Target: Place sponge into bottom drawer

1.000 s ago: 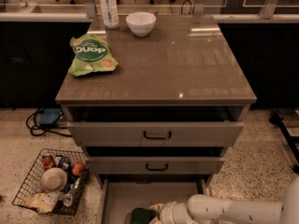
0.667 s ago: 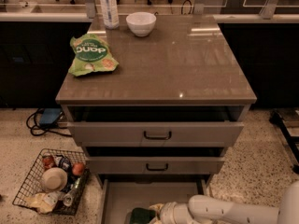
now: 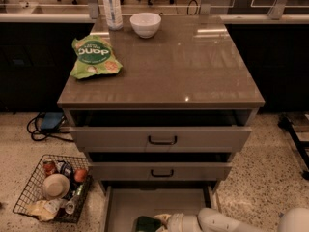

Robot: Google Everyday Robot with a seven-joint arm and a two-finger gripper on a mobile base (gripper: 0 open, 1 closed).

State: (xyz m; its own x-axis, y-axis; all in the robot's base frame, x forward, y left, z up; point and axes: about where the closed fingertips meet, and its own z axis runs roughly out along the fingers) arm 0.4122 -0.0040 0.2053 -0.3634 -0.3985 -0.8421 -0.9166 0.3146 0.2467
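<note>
The bottom drawer [image 3: 159, 199] is pulled out under the cabinet, a shallow grey tray at the lower edge of the view. The sponge [image 3: 146, 224], dark green on top, sits over the front part of its floor at the frame's bottom edge. My gripper [image 3: 159, 222] reaches in from the lower right on a white arm and is right against the sponge's right side. Most of the gripper is cut off by the frame edge.
Two upper drawers [image 3: 161, 139] with black handles stand slightly open above. On the cabinet top lie a green snack bag [image 3: 95, 56], a white bowl [image 3: 146, 24] and a water bottle [image 3: 112, 6]. A wire basket [image 3: 53, 187] of items stands on the floor at the left.
The arm and gripper have moved lower, while the sponge holds nearly the same place in the bottom drawer. Nothing else near the cabinet has moved.
</note>
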